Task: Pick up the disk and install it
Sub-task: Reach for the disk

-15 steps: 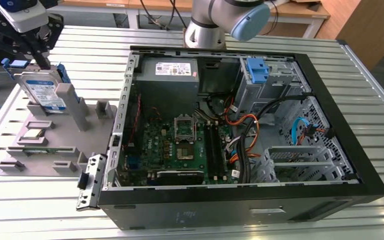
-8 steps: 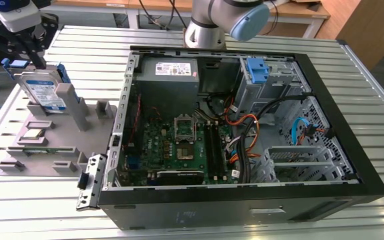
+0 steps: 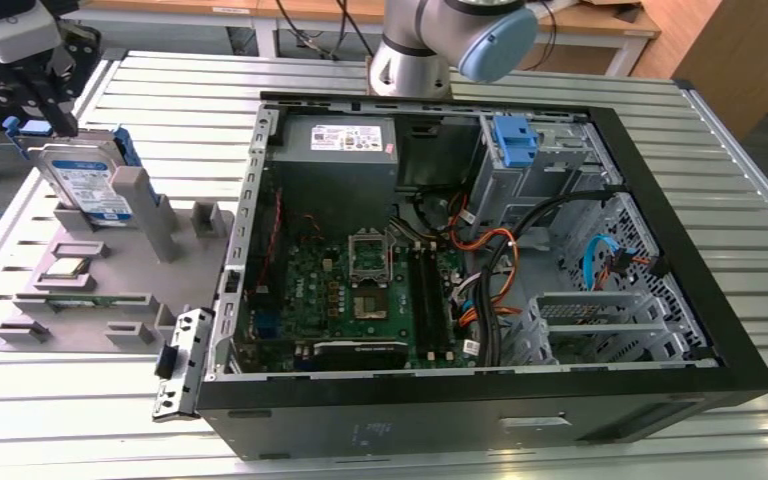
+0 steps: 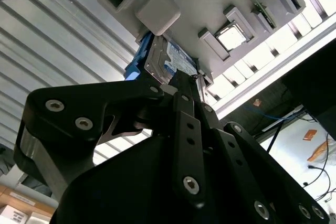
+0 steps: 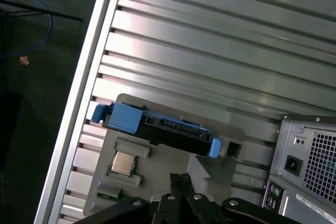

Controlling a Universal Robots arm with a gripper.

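Exterior view: the disk (image 3: 88,180) stands on edge in a grey holder (image 3: 117,265) at ten o'clock from the open case (image 3: 744,370), end effector (image 3: 48,118) at its top, shut and not gripping it; a skewed pull might jam it or drag the holder.

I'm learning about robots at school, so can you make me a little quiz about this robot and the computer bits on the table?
1. True or false: the disk lies flat inside the open computer case.
2. What is the end effector nearest to? A the disk; B the power supply; C the motherboard.
3. Fill in: the disk stands on edge in a grey holder, and the bracket along its edges is coloured ____.
Key: 1 false; 2 A; 3 blue.
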